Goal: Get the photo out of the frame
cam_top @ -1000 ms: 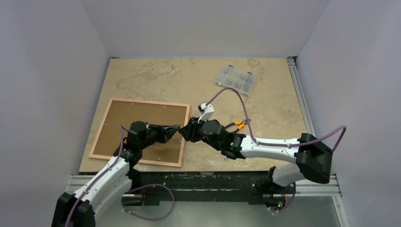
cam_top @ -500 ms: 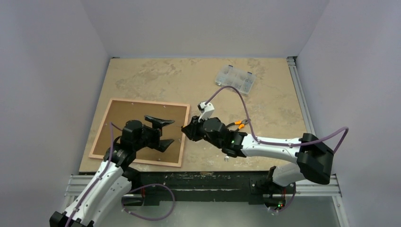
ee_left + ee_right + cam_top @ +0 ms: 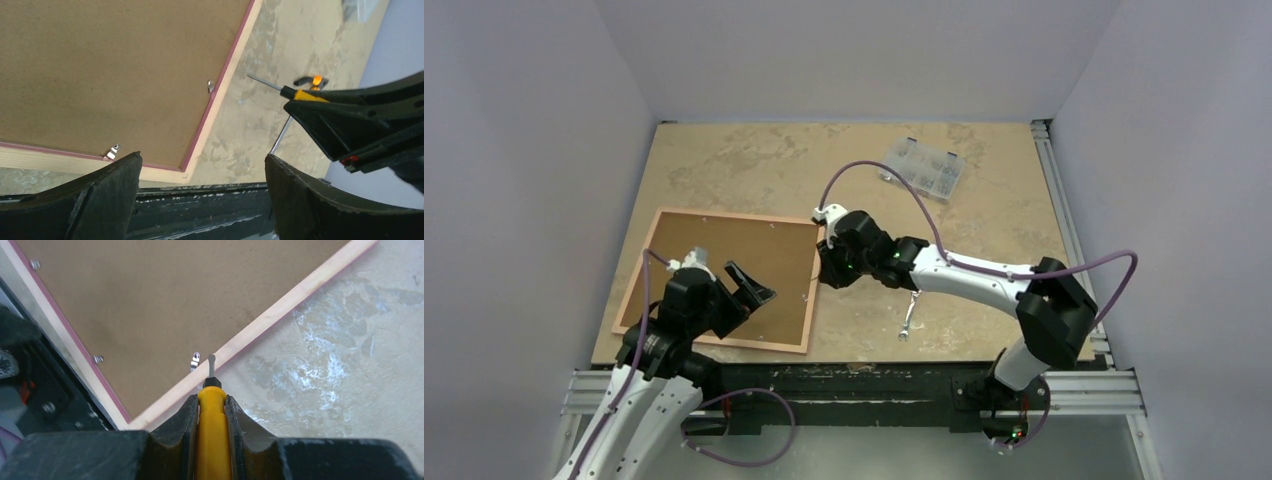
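From above, we see the photo (image 3: 724,245) lying face down in the frame (image 3: 724,342) at the table's (image 3: 984,230) near left, with only its brown back showing. The left gripper (image 3: 746,290) hangs over the frame's near right part, its fingers spread. The right gripper (image 3: 824,270) sits at the frame's right edge. A wrench (image 3: 908,318) lies near the front edge and a clear box (image 3: 921,167) lies far back.

In the left wrist view, we see our fingers (image 3: 100,200) wide apart, with nothing between them, above the frame's corner (image 3: 187,172). Two metal clips (image 3: 210,86) sit on the brown back.

In the right wrist view, we see the right gripper clamped on a yellow screwdriver (image 3: 212,430). Its tip is just beside a clip on the frame's wooden rail.
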`<state>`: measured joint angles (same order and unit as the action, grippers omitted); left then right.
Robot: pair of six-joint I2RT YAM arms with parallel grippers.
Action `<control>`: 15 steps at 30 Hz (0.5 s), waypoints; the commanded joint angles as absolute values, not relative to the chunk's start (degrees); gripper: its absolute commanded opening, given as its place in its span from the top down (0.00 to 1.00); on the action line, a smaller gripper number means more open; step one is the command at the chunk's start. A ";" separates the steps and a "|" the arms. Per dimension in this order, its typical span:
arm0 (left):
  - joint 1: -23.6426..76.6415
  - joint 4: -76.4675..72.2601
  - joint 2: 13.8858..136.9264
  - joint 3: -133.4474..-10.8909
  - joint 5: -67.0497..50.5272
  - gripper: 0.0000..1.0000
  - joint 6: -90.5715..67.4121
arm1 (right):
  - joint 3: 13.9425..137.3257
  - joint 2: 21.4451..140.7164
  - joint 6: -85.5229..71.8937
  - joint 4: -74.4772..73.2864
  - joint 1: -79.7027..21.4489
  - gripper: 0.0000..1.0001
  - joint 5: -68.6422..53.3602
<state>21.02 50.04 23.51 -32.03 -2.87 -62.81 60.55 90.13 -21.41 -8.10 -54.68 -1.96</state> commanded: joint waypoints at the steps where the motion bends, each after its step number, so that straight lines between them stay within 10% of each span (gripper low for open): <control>1: 20.74 47.76 24.09 -30.71 -11.01 0.13 -54.25 | 69.52 92.42 -4.67 -20.30 -55.61 1.00 -6.01; 15: 20.83 48.70 25.50 -23.70 -12.08 0.28 -59.17 | 86.93 107.03 18.52 -36.88 -63.46 1.00 7.32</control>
